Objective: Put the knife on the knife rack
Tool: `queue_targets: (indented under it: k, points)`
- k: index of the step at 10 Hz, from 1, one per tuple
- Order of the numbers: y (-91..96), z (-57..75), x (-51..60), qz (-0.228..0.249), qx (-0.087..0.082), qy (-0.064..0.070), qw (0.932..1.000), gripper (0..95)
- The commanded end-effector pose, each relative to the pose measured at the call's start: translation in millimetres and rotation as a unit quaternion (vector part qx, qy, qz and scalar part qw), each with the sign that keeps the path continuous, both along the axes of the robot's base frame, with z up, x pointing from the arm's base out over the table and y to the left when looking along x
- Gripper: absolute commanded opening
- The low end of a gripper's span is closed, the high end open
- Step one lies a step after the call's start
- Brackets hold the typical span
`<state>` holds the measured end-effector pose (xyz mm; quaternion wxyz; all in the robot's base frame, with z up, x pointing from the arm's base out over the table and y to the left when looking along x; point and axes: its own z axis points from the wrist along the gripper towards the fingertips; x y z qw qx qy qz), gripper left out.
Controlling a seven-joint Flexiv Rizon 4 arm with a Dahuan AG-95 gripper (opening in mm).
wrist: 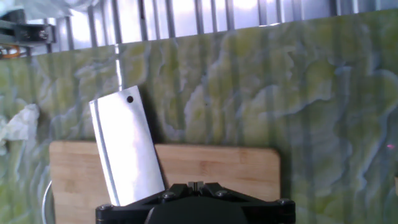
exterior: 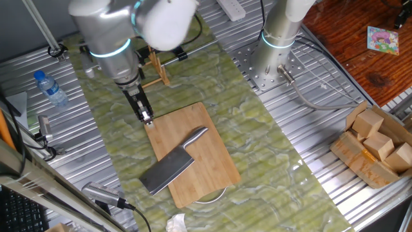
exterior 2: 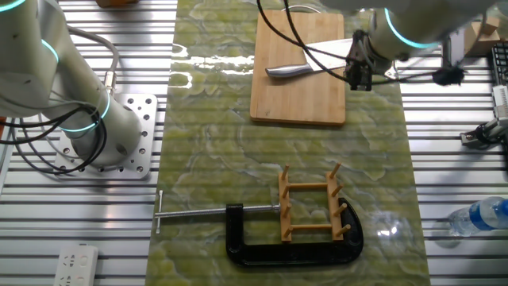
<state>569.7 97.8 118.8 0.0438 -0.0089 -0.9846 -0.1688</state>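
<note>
The knife (exterior: pixel 168 169), an all-steel cleaver, lies flat on the wooden cutting board (exterior: pixel 207 169), handle (exterior: pixel 196 136) pointing towards the far side. My gripper (exterior: pixel 147 119) hovers by the board's far left corner, fingers shut with nothing between them, apart from the knife. In the other fixed view the gripper (exterior 2: pixel 359 78) hangs beside the blade (exterior 2: pixel 332 51). The hand view shows the blade (wrist: pixel 127 149) left of my shut gripper (wrist: pixel 196 184). The knife rack (exterior 2: pixel 312 205), light wood with upright pegs, stands on the green mat; in one fixed view the knife rack (exterior: pixel 157 67) is partly hidden behind the arm.
A black clamp (exterior 2: pixel 262 242) grips the rack's base. A water bottle (exterior: pixel 50 87) lies left of the mat. A cardboard box of wooden blocks (exterior: pixel 376 145) sits at the right. A second arm's base (exterior: pixel 273 51) stands behind. Crumpled paper (exterior: pixel 175 223) lies near the board's front.
</note>
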Motion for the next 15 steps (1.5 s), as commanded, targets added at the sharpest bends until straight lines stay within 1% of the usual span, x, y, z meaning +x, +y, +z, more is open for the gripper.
queue_targets:
  k: [1,2,4,6,8,9,11,12,13,15]
  points:
    - [0.8,0.5,-0.9,0.027,-0.008,-0.002,0.9996,0.0]
    - [0.8,0.5,-0.9,0.028,-0.008,-0.001,0.9996,0.0]
    - [0.8,0.5,-0.9,0.028,-0.006,-0.003,0.9996,0.0]
    - [0.8,0.5,-0.9,0.022,-0.006,0.000,0.9997,0.0]
    - [5.8,-6.9,11.5,0.019,0.000,0.001,0.9998,0.0]
    - [11.1,-14.5,18.6,0.013,0.016,0.000,0.9998,0.0]
    - [17.1,-21.3,23.5,0.009,0.021,0.004,0.9997,0.0]
    - [20.8,-29.9,28.2,0.009,0.041,0.005,0.9991,0.0]
    - [20.9,-34.9,31.3,0.009,0.057,0.005,0.9983,0.0]
    - [22.3,-41.4,36.5,0.007,0.063,0.007,0.9980,0.0]
